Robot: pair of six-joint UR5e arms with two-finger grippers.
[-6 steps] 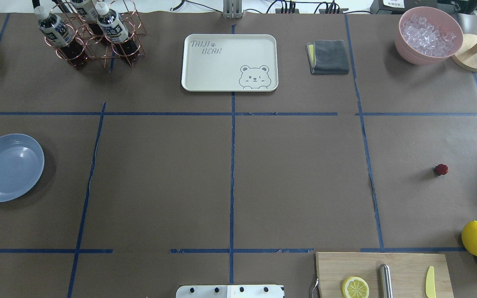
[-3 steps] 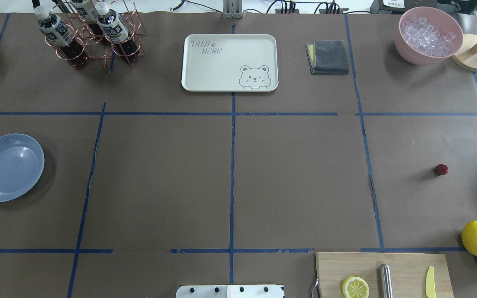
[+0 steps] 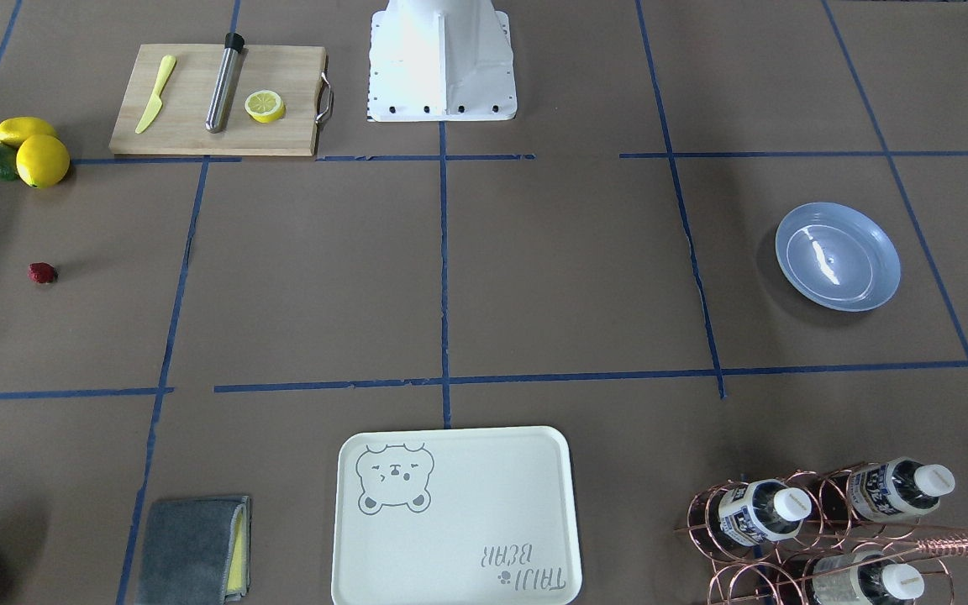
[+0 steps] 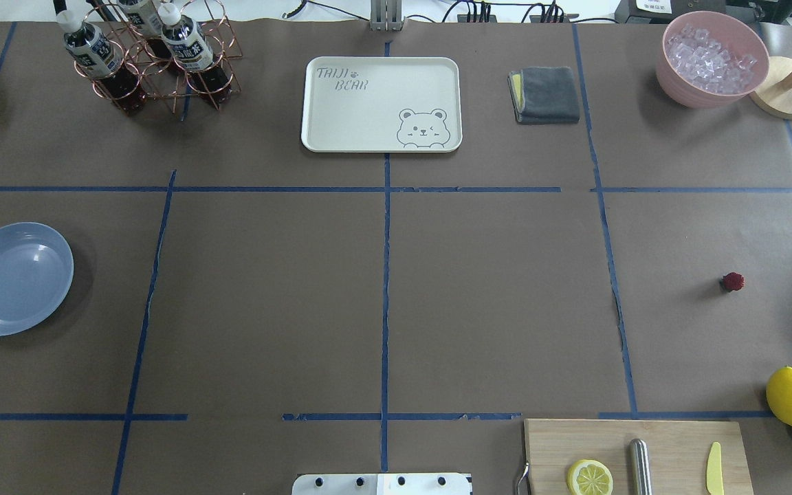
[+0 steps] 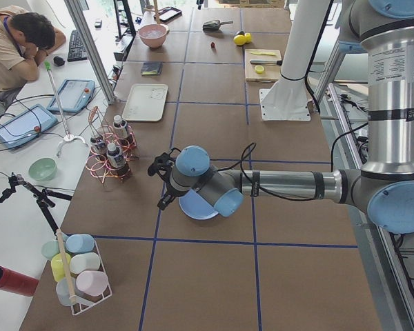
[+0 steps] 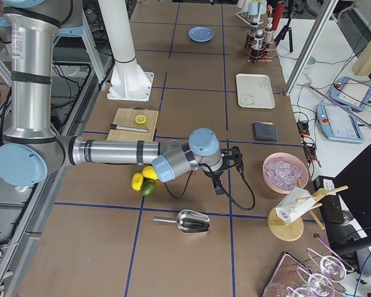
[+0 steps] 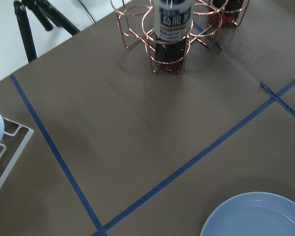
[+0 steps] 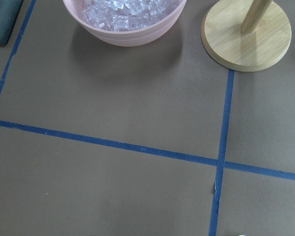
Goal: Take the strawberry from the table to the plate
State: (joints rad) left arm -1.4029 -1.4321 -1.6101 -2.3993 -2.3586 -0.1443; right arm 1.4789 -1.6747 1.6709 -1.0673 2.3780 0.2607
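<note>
Left gripper point(image 5: 160, 183): it hangs above the table point(image 4: 492, 295), with its fingers directed toward the copper bottle rack point(image 7: 171, 34). Only the side view shows the fingers, and they are wide open. The plate point(image 4: 14, 278) lies flat just behind those fingers, partly beneath the wrist.

Right gripper point(image 6: 226, 171): it hangs above the table at the opposite end. The pink bowl of ice point(image 8: 125, 19) stands ahead of its fingers, and the lemons point(image 6: 142, 179) lie back beside the forearm. These fingers are wide open too.

The strawberry point(image 4: 733, 281) rests on bare table at the right gripper's end, between the lemons and the ice bowl. It is in no fingers, and it is well apart from the left fingers and the plate.
</note>
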